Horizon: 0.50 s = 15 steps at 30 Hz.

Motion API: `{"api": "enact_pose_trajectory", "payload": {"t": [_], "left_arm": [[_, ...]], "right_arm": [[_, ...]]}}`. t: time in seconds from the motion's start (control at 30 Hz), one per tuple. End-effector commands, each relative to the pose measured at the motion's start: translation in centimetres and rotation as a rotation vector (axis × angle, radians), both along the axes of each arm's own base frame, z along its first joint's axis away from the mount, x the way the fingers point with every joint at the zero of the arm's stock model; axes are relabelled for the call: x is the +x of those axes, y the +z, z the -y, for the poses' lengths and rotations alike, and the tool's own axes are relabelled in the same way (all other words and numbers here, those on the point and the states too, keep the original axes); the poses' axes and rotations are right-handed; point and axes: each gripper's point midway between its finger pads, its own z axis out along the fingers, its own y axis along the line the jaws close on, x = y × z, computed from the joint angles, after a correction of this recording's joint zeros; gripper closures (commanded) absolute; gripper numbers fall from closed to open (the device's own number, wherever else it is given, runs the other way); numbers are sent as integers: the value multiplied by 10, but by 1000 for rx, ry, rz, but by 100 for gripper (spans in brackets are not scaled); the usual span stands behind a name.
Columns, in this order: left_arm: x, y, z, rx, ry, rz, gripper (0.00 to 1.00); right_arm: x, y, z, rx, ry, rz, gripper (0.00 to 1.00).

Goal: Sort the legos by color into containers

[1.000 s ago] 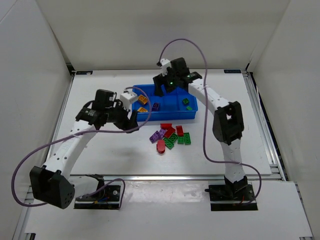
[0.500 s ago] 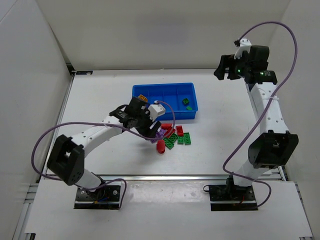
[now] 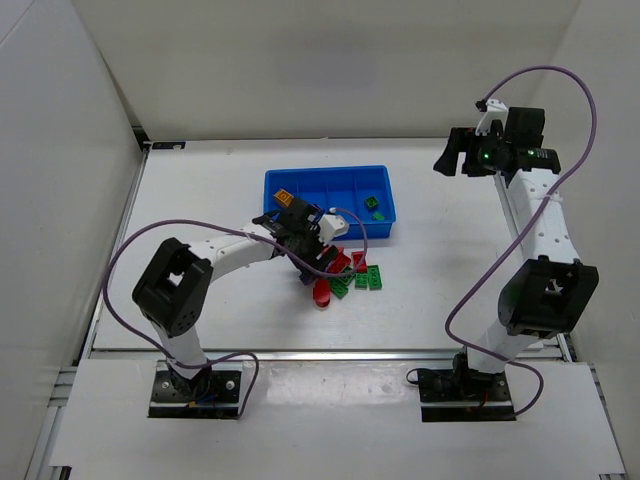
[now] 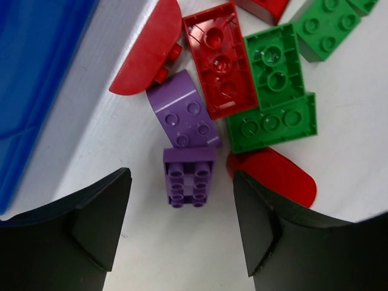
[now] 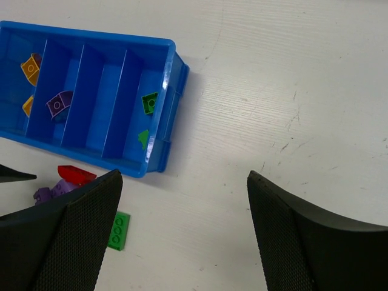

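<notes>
The blue tray has four compartments; it also shows in the right wrist view and the left wrist view. Orange bricks lie in its left compartment, a purple one in the second, green ones in the right one. A pile of red, green and purple legos lies on the table in front of the tray. My left gripper is open, low over the pile, jaws either side of a small purple brick. My right gripper is open and empty, high at the far right.
Around the small purple brick lie a rounded purple brick, red bricks, a rounded red piece near my right finger, and green bricks. Green bricks lie at the right edge of the pile. White walls enclose the table.
My right arm swung from over the tray out to the far right. My left arm moved from left of the tray to low over the lego pile.
</notes>
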Motion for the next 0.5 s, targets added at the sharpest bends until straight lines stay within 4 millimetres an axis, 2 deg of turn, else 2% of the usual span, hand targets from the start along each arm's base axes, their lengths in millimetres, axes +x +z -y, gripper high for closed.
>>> {"api": "enact_pose_trajectory", "payload": {"t": [0.0, 0.07, 0.2, 0.27, 0.37, 0.43, 0.47], "left_arm": [[15, 7, 9, -16, 6, 44, 24], [17, 1, 6, 2, 18, 40, 26], [16, -10, 2, 21, 22, 17, 40], [16, -9, 0, 22, 26, 19, 54], [16, 5, 0, -2, 26, 41, 71], [13, 18, 2, -27, 13, 55, 74], [8, 34, 1, -49, 5, 71, 74]], "right_arm": [[1, 13, 3, 32, -2, 17, 14], [2, 11, 4, 41, -3, 10, 14], [3, 11, 7, 43, -6, 7, 14], [3, 11, 8, 43, -7, 7, 15], [2, 9, 5, 51, 10, -1, 15], [1, 5, 3, 61, 17, -12, 15], [-2, 2, 0, 71, 26, -22, 16]]}}
